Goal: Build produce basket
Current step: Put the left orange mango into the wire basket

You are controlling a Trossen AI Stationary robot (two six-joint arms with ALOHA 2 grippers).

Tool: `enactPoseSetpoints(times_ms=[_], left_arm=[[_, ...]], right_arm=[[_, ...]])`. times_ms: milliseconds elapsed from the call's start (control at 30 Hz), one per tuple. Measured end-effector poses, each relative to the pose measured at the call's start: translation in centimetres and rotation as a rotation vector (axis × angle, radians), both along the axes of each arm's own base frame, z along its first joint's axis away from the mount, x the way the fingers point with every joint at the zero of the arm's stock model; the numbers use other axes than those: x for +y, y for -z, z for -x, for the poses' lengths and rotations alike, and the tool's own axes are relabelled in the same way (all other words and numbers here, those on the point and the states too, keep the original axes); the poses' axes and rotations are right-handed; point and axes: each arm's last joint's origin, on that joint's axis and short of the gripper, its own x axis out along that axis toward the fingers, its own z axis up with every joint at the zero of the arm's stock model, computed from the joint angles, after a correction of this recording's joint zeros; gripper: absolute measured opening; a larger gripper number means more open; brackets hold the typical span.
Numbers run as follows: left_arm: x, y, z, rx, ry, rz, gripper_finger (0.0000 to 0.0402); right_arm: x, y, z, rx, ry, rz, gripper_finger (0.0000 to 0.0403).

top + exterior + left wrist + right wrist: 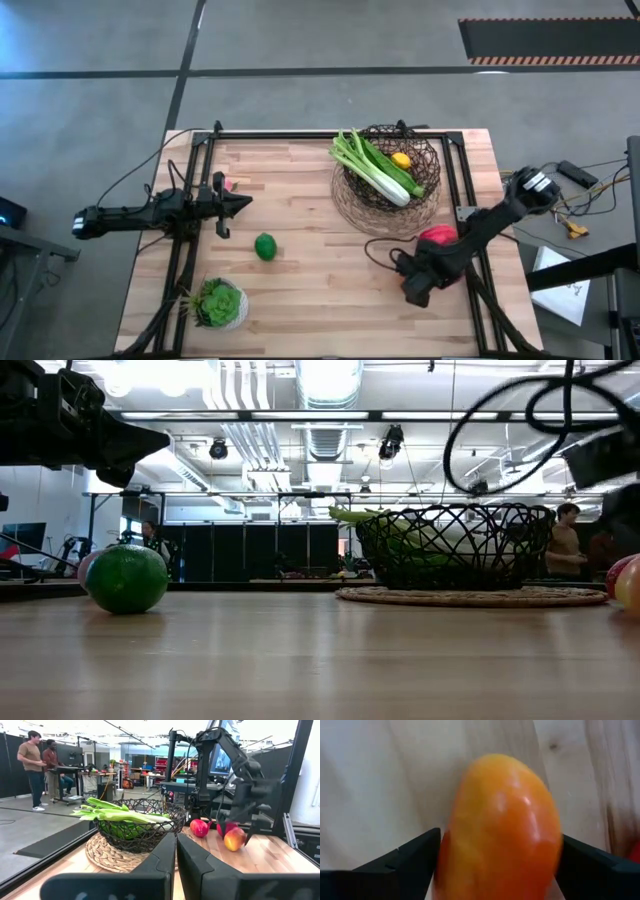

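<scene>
The woven wire basket (386, 176) stands on a round straw mat at the table's far right and holds green leafy stalks (375, 166) and a yellow lemon (401, 159). My right gripper (239, 826) is near the right edge, in front of the basket, closing on an orange-red fruit (502, 827). Red pieces (199, 827) lie beside it on the table. A green lime (265, 246) lies mid-table. A pink piece (232, 184) lies by my left gripper (240, 203), which is shut and empty at the left. My right gripper has the orange-red fruit between its two fingers, one finger (415, 857) on each of its sides (451, 851). The fingers come from above, pointing down (235, 839). The fruit rests on the table.
A small potted spiky plant (218, 303) stands at the near left corner. A black cable (385, 250) loops in the air by the right arm. People stand in the room beyond the table (31, 765).
</scene>
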Motion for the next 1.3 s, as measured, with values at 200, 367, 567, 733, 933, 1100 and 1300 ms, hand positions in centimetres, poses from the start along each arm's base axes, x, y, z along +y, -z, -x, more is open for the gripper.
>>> enactPoseSetpoints(times_ms=[200,367,567,733,933,1100,1300], left_arm=[[0.0,0.0,0.0,0.000,0.000,0.000,0.0000],[0.0,0.0,0.0,0.000,0.000,0.000,0.0000],[0.0,0.0,0.0,0.001,0.000,0.000,0.0000],[0.0,0.0,0.0,0.000,0.000,0.000,0.0000],[0.0,0.0,0.0,0.000,0.000,0.000,0.0000],[0.0,0.0,0.0,0.000,0.000,0.000,0.0000],[0.0,0.0,0.0,0.000,0.000,0.000,0.0000]], right_arm=[[0.6,1.5,-0.7,0.060,-0.075,0.031,0.0257],[1.0,0.6,-1.2,0.032,-0.119,0.020,0.0246],[0.7,-4.4,-2.3,-0.215,-0.128,0.077,0.0246],[-1.8,-10.2,-2.9,-0.444,-0.069,0.209,0.0246],[-8.0,-14.7,-3.1,-0.566,0.052,0.440,0.0246],[-14.7,-14.5,-3.1,-0.516,0.166,0.508,0.0246],[-21.0,-11.6,-3.7,-0.578,0.227,0.334,0.0246]])
